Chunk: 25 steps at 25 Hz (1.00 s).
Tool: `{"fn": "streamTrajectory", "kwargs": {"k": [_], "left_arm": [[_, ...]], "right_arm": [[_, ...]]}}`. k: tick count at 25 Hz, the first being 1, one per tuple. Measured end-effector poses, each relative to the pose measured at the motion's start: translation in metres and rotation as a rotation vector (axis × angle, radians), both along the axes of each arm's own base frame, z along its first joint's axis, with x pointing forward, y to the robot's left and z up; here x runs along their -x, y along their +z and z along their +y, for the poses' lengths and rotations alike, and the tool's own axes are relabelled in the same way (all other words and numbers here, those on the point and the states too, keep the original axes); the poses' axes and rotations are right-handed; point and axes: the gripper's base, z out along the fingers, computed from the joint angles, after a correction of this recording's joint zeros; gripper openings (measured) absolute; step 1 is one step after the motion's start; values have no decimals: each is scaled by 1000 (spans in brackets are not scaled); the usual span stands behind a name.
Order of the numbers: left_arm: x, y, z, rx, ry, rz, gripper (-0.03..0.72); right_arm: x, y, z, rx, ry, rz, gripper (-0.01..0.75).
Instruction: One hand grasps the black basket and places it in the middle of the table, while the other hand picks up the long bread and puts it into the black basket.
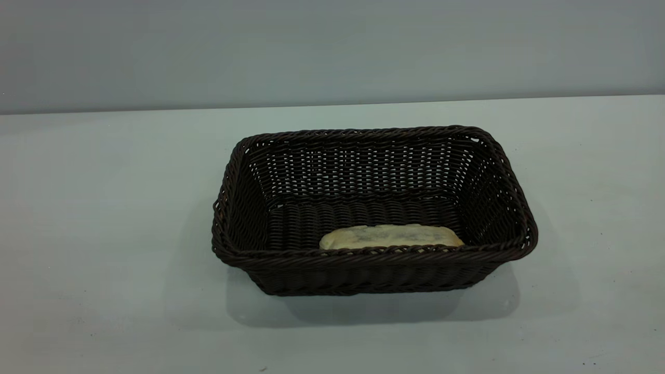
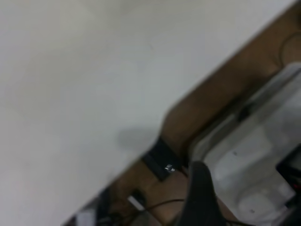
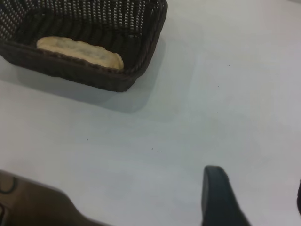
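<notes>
Bread and basket are together now: the long bread (image 1: 390, 236) lies inside the black basket (image 1: 374, 208), on the woven floor close against the near wall, with its pale flat underside turned up, so the striped top is not visible. The basket stands upright near the centre of the exterior view, a little to the right of the middle, resting flat on the table (image 1: 104, 234), and nothing touches it. Both parts of the task seem to be finished, judging from this arrangement. Neither arm appears in the exterior view. In the right wrist view the basket with the bread is in the upper left of the frame, well apart from the right end effector (image 3: 254, 200), of which one dark finger (image 3: 217, 197) shows at the lower edge and a small piece of the other at the right border; the two are apart and hold nothing. This arm probably hangs back from the basket because the work there is done. In the left wrist view only one dark finger of the left end effector (image 2: 200, 197) shows, over the table edge and the equipment beyond it, far from the task things; whether it is spread or closed one cannot tell.
</notes>
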Motion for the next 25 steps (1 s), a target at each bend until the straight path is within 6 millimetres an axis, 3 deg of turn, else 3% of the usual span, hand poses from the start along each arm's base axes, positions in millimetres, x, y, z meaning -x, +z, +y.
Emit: {"fn": "streamTrajectory", "kwargs": {"k": [4, 12, 25], "left_arm": [[21, -20, 16, 47, 1, -52, 581], [46, -26, 35, 175, 0, -214, 581], [55, -25, 42, 227, -3, -278, 581]], "right_arm": [[0, 0, 0, -1, 1, 0, 420], [0, 0, 0, -2, 1, 0, 392], [0, 0, 0, -2, -28, 0, 282]]}}
